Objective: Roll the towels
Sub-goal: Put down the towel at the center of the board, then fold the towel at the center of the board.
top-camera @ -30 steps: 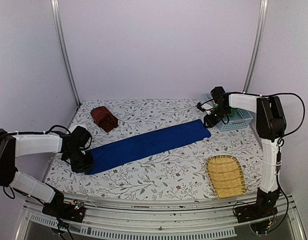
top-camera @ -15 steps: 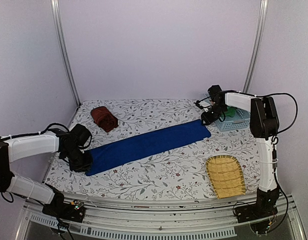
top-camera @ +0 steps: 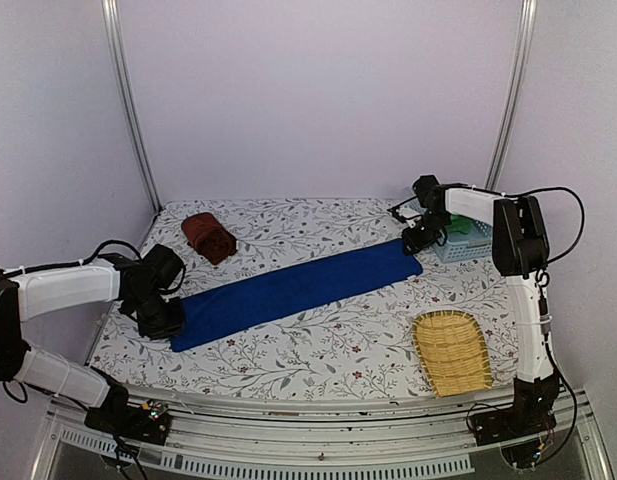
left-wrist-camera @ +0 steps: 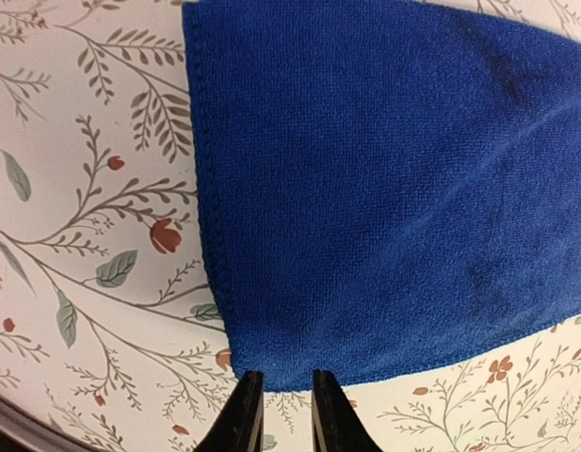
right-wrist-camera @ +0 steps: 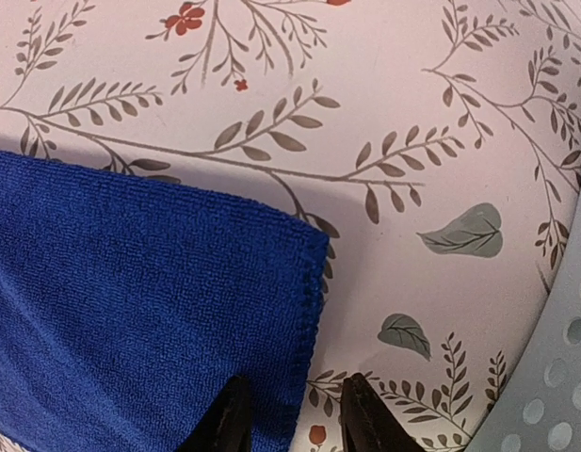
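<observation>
The royal blue towel [top-camera: 293,288] lies flat as a long strip slanting across the table. My left gripper [top-camera: 166,322] sits at its near-left end. In the left wrist view the gripper [left-wrist-camera: 281,379] is open a little, with the blue towel's [left-wrist-camera: 384,188] hem just beyond the tips and nothing between them. My right gripper [top-camera: 420,240] is at the far-right end. In the right wrist view it [right-wrist-camera: 292,384] is open, low over the blue towel's [right-wrist-camera: 130,311] corner edge, holding nothing. The reddish-brown towel [top-camera: 208,236] lies bundled at the back left.
A woven yellow basket [top-camera: 451,352] sits at the front right. A pale blue perforated plastic basket [top-camera: 470,238] stands just right of the right gripper; its rim [right-wrist-camera: 554,395] shows in the right wrist view. A floral cloth covers the table.
Both grippers have opened slightly to grip the blue towel's ends. The left gripper rose a little. The right one came down slightly.
</observation>
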